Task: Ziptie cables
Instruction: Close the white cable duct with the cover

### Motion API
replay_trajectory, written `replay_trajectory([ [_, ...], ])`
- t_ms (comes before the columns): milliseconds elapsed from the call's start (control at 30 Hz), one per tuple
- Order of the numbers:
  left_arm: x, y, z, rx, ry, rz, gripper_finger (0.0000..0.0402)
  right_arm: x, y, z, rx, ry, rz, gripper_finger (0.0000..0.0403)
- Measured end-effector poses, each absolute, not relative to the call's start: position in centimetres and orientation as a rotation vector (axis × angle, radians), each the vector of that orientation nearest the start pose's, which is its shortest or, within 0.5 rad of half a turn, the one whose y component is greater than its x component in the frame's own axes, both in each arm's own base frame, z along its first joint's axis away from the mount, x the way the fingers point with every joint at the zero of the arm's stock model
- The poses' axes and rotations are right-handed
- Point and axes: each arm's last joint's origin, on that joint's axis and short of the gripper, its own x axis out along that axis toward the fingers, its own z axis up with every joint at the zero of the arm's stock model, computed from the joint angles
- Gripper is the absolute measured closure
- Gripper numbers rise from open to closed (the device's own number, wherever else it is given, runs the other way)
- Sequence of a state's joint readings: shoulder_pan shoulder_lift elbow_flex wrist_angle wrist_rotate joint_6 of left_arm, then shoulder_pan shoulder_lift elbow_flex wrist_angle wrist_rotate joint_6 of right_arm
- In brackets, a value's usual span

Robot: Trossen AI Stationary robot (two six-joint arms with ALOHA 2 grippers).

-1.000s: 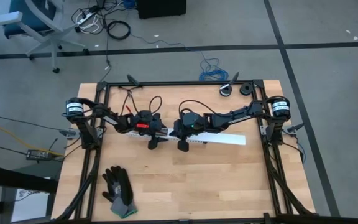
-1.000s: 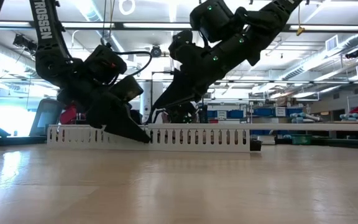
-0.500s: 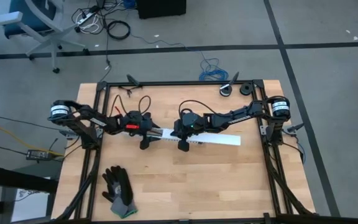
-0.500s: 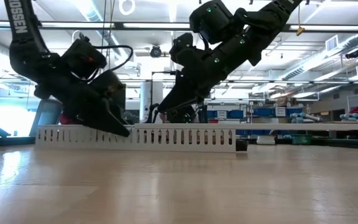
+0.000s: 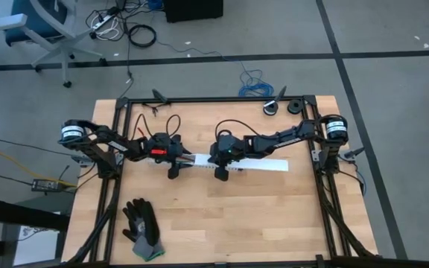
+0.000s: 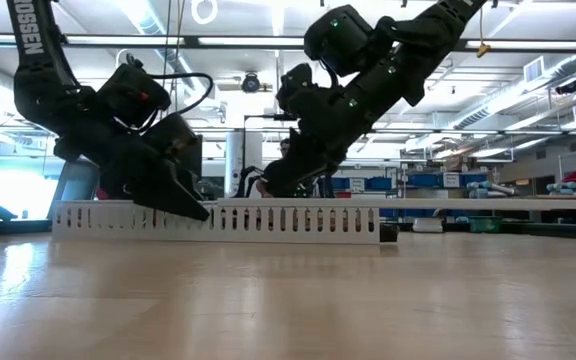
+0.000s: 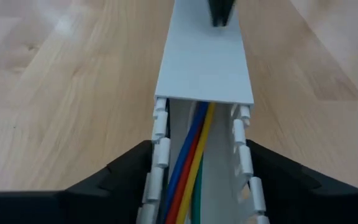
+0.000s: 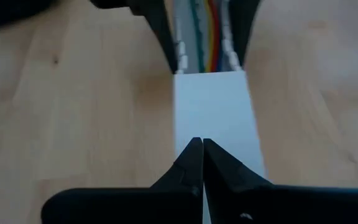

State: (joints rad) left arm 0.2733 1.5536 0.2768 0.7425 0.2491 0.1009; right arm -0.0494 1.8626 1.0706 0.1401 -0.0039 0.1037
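A long white slotted duct (image 5: 259,164) (image 6: 298,220) lies flat across the table's middle. A plain white cover (image 7: 204,62) (image 8: 216,112) closes only about its right half. Blue, red, yellow and green cables (image 7: 188,162) (image 8: 213,37) lie along the inside of its uncovered left end. My left gripper (image 5: 177,159) (image 6: 200,212) is at that left end. My right gripper (image 5: 216,165) (image 8: 199,149) is shut and sits on the cover, a little right of the cover's end. The black ziptie is out of view. My left gripper clamps the duct's uncovered left end (image 7: 160,143) between its two fingers, one finger (image 7: 123,174) outside each slotted wall. It comes slanting down from the table's left, fingers along the duct. The duct rests flat on the table. My right gripper presses its shut fingertips (image 8: 194,162) down on the cover's top (image 8: 213,134), near the cover's left end. It comes slanting down from the right, along the duct.
A black glove (image 5: 141,227) lies near the table's near left corner. Two black round parts (image 5: 272,109) (image 5: 295,106) sit at the far right edge, and thin red and black wires (image 5: 155,119) at the far left. A blue wire coil (image 5: 255,85) lies on the floor beyond.
My left gripper has moved toward the table's left edge and drawn the duct with it, so the duct has slid a short way left along the table. My right gripper has stayed almost in place on the cover. In the last half second mainly my right gripper has moved, a little.
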Motion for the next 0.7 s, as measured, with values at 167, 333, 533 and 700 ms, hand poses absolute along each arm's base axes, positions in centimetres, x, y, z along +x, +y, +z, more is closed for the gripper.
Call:
replay_trajectory([
  [167, 22.0, 5.4, 10.2, -0.039, 0.515, -0.001, 0.0169, 39.7, -3.2, 15.0, 0.189, 0.674, -0.056, 0.0403],
  [333, 22.0, 5.4, 10.2, -0.041, 0.511, -0.002, 0.0171, 42.7, -3.9, 13.6, 0.179, 0.636, -0.001, 0.0403],
  [533, 22.1, 5.5, 10.4, -0.038, 0.488, 0.008, 0.0172, 43.6, -3.9, 15.5, 0.076, 0.510, 0.024, 0.0403],
  [700, 22.2, 5.5, 10.5, -0.060, 0.482, -0.001, 0.0168, 43.3, -3.8, 17.7, 0.049, 0.454, 0.032, 0.0403],
])
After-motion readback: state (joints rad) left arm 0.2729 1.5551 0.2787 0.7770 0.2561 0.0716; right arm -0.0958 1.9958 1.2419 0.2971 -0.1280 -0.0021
